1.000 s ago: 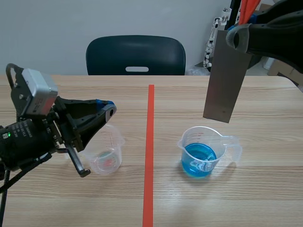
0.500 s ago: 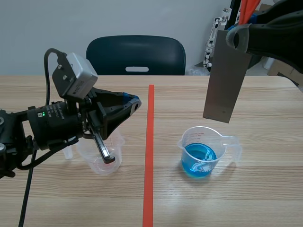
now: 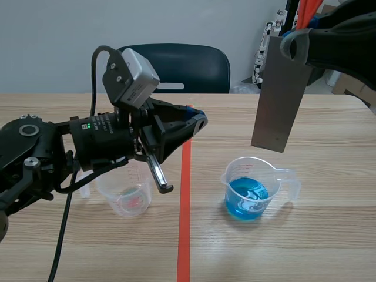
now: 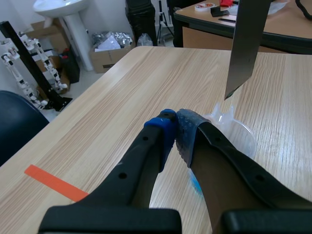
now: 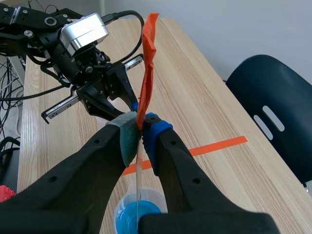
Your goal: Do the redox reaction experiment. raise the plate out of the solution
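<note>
Left arm (image 3: 100,144) has swung up and in toward the middle since a second ago, its gripper (image 3: 198,121) pinched shut on nothing. Right gripper (image 3: 295,46) is clamped on the grey plate (image 3: 281,97), which hangs upright, fully clear, above the beaker (image 3: 276,176) of blue solution (image 3: 247,197). A clear cup (image 3: 124,200) sits under the left arm.

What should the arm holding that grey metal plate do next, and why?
Probably stop lifting and hold steady. The right gripper is shut on the metal plate, whose lower edge already hangs clear above the measuring cup of blue solution, so the raise looks done; pausing over the cup would let any drips fall back in.
</note>
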